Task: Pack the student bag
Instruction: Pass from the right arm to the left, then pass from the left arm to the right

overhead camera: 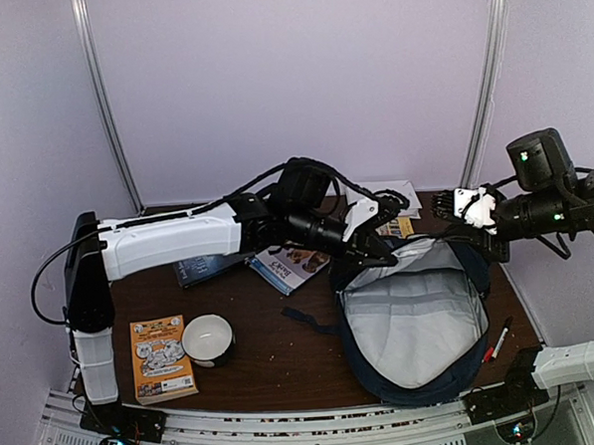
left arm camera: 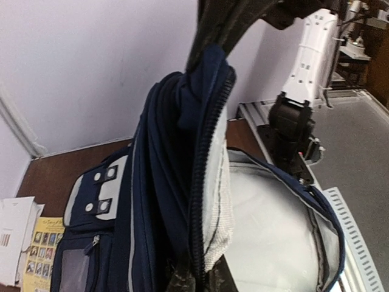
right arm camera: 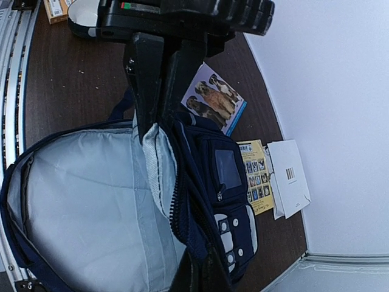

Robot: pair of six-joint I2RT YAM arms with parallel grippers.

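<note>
The student bag (overhead camera: 412, 326) lies unzipped on the right half of the brown table (overhead camera: 284, 363), its grey lining facing up. The left gripper (overhead camera: 376, 246) and the right gripper (overhead camera: 454, 209) each pinch its far front flap, lifting it. Left of the bag lie a dog-cover book (overhead camera: 291, 265), an orange book (overhead camera: 162, 359) and a white bowl (overhead camera: 207, 339). A red pen (overhead camera: 498, 341) lies to the bag's right.

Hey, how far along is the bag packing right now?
Done: the student bag lies unzipped and wide open, with nothing visible inside. In hand: the left gripper and the right gripper both pinch its front panel, holding the mouth open. Left: all the packing. The orange book, white bowl, dog book and red pen lie on the table outside it.
</note>
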